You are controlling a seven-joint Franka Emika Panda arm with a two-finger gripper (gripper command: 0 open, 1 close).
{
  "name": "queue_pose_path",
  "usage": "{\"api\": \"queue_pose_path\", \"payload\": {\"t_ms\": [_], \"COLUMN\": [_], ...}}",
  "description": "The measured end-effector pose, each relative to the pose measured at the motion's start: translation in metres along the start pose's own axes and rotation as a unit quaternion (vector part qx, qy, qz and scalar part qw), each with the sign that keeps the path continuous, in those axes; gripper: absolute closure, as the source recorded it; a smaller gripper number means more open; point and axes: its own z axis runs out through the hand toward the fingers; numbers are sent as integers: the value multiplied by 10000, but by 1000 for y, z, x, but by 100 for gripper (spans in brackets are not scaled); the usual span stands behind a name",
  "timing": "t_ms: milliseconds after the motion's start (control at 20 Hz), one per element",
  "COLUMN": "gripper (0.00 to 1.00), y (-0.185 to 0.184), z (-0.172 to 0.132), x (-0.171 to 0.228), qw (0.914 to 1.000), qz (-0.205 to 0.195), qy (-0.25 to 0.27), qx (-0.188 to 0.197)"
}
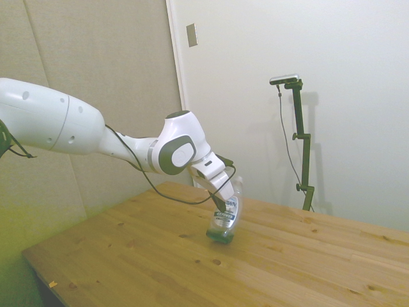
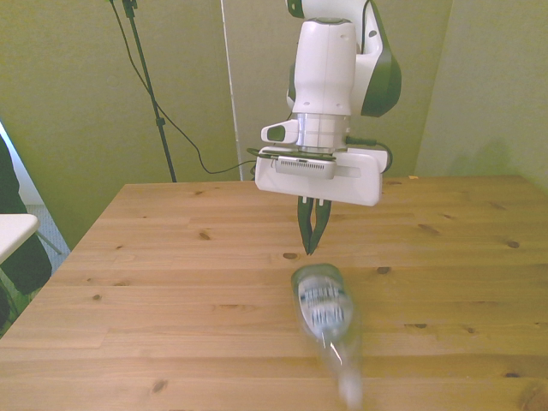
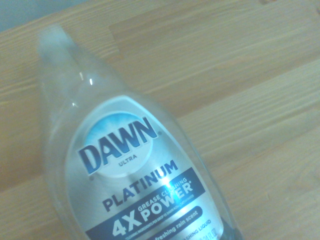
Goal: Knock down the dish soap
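A white robot arm (image 1: 96, 131) is reaching over a wooden counter (image 1: 160, 268) as a bottle of dish soap (image 2: 325, 321) is tipping away from it. The side view is catching the dish soap (image 1: 225, 217) mid-lean, its dark base on the boards and its neck tilting away from the arm's wrist; the front view is showing it blurred and stretched toward the counter's near edge, cap end foremost. The hand (image 2: 310, 248) is hanging just behind the bottle's base with its dark fingers (image 2: 305, 224) pinched together at the tips, gripping nothing. A black cable (image 1: 160, 188) is looping under the forearm. From the wrist, the dish soap (image 3: 135, 165) is filling the picture: clear plastic, a silver-and-blue label reading "DAWN ULTRA PLATINUM 4X GREASE CLEANING POWER", the cap a pale blur.
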Motion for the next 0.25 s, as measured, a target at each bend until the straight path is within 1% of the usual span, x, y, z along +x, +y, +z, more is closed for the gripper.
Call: {"api": "queue_pose_path", "payload": {"t_ms": [250], "gripper": [100], "y": [-22], "z": [12], "x": [4], "qw": [9999], "qz": [55], "qy": [68], "qx": [51]}}
